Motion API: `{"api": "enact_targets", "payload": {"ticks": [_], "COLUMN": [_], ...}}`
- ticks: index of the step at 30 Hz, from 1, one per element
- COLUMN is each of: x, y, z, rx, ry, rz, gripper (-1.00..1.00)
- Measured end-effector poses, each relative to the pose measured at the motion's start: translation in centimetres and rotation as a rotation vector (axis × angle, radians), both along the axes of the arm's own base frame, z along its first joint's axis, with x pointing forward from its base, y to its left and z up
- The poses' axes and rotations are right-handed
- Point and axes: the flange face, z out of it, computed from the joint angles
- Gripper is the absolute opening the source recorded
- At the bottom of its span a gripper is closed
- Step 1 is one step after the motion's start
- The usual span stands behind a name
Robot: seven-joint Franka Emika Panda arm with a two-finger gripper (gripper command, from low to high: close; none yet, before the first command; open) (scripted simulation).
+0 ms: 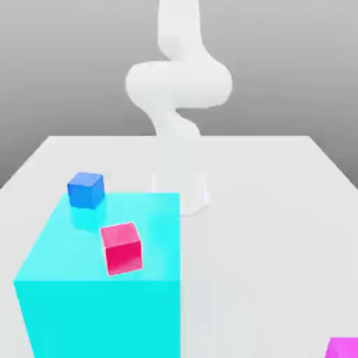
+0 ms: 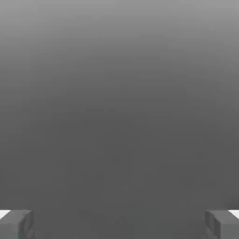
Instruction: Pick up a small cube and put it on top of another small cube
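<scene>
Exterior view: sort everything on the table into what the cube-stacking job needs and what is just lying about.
Needed for the job:
- magenta cube, at the exterior view's lower right edge, to be picked up
- red-pink cube, on the big block, to be stacked on
- end effector, open, holding nothing

Just lying about:
- blue cube
- large cyan block

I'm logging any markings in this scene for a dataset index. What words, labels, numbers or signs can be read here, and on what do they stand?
None: no readable text on the magenta cube, red-pink cube, blue cube, cyan block, white arm or table; all faces are plain.
</scene>
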Motion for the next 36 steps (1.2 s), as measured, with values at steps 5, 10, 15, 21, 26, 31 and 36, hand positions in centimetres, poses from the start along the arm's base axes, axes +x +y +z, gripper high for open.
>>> {"api": "enact_targets", "payload": {"ticks": [5,10,15,21,26,31,36], "x": [5.9,10.6,13.9,15.7,15.8,14.2,13.6], "y": [3.4,7.2,11.3,16.9,20.5,24.2,25.1], "z": [-5.7,-12.3,-19.7,-29.6,-38.3,-47.2,-55.1], "rx": [0.014,0.021,0.022,0.015,0.008,-0.006,-0.010], "ry": [0.119,0.233,0.348,0.484,0.598,0.712,0.741], "rz": [0.003,0.006,0.010,0.023,0.013,0.009,0.007], "gripper": [0.00,0.00,0.00,0.00,0.00,0.00,-1.00]}}
